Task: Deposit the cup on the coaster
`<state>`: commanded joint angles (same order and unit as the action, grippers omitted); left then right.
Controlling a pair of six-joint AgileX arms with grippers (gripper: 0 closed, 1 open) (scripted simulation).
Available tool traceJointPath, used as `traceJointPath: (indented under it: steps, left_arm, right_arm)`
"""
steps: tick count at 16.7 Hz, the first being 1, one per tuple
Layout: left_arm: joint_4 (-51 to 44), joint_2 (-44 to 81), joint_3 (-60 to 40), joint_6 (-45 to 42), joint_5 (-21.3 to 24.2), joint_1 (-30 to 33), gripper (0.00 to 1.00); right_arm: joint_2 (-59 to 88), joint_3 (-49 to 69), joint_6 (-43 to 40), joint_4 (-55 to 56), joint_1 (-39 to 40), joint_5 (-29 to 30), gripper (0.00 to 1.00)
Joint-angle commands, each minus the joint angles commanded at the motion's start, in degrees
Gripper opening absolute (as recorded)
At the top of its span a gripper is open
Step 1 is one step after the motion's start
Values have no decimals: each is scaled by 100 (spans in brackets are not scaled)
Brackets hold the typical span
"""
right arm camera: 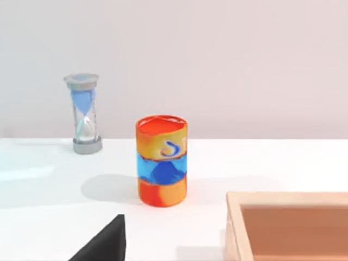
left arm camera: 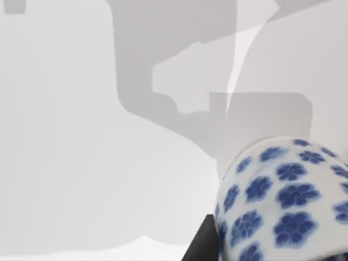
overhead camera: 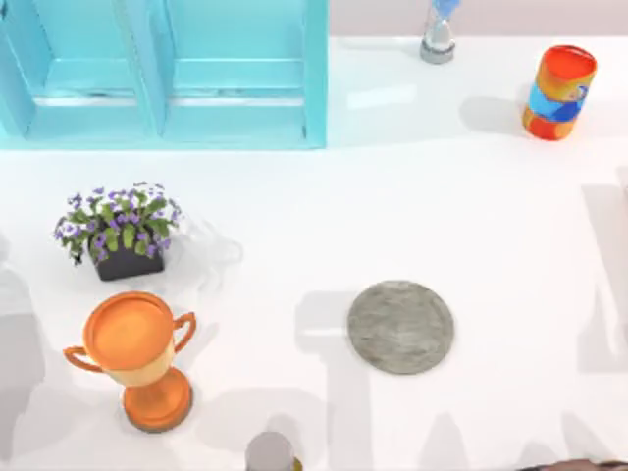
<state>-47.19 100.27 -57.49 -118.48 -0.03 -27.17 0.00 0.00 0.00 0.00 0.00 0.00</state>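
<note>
The cup, white with blue flower marks, looms very close in the left wrist view, above the white table. A black part of my left gripper shows right against its side, and I cannot tell whether it grips the cup. The coaster, a flat round grey stone disc, lies on the table right of centre in the top view with nothing on it. My right gripper shows as a black tip low over the table, far from the coaster.
An orange trophy stands front left, with a flower pot behind it. A small grey-topped cylinder sits at the front edge. A striped cylinder and an hourglass stand back right, a blue cabinet back left. A wooden box is nearby.
</note>
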Motion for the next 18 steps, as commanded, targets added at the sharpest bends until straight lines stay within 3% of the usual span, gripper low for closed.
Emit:
traceJointPath:
  steps: [11, 15, 18]
  left_arm:
    - [-31, -16, -34, 46, -5, 60, 0]
    - [-381, -37, -547, 853, -98, 799, 0]
    - [-741, 15, -1367, 2103, -256, 1785, 0]
  right_arm:
    - [0, 0, 0, 0, 0, 0, 100]
    - [0, 0, 0, 0, 0, 0, 100]
    - [0, 0, 0, 0, 0, 0, 100]
